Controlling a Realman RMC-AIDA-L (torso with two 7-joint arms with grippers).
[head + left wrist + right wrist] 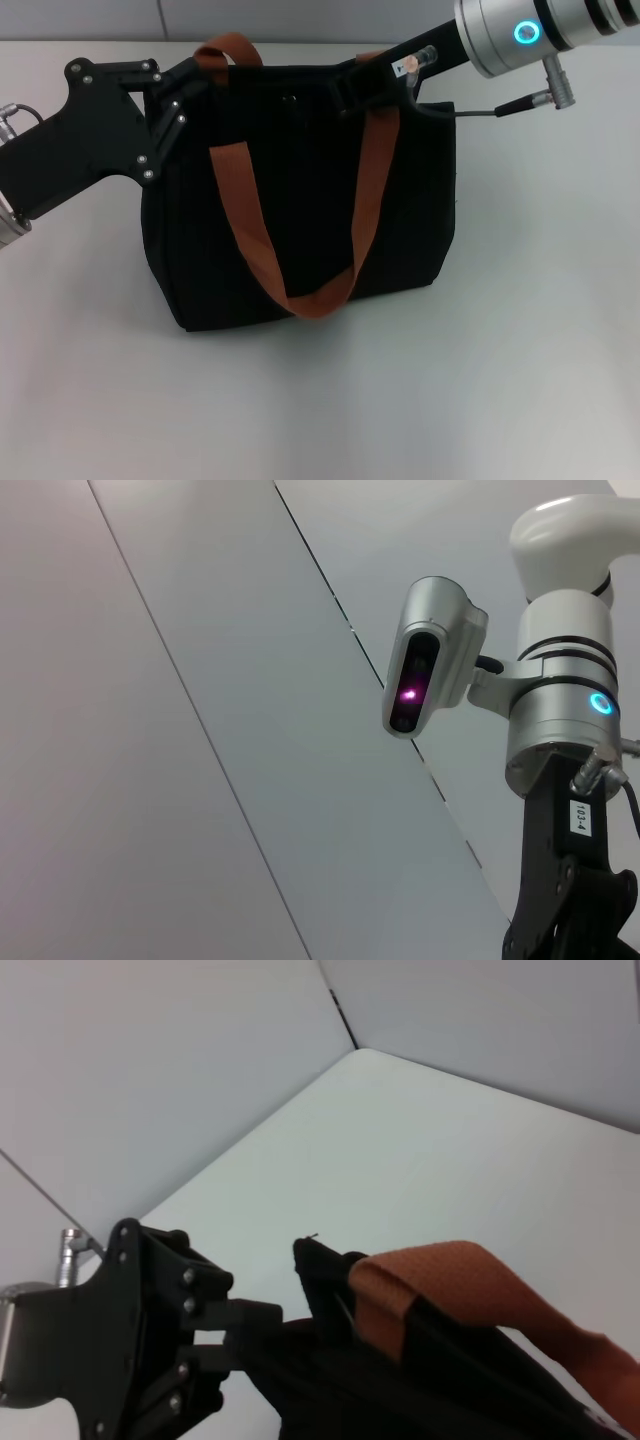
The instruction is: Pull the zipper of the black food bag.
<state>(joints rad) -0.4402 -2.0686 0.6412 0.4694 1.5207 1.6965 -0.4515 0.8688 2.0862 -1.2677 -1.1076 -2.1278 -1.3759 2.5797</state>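
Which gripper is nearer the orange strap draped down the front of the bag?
Right. The right gripper sits at the bag's top edge, right by where the front strap comes over. The left gripper is at the black food bag's upper left corner, farther from it.

The big boxy black fabric food bag has wide orange-brown woven strap handles. The flat worktop is plain pale grey-white. The left pincer is black with small silver screws. The shiny silver right arm has a glowing blue-green ring.
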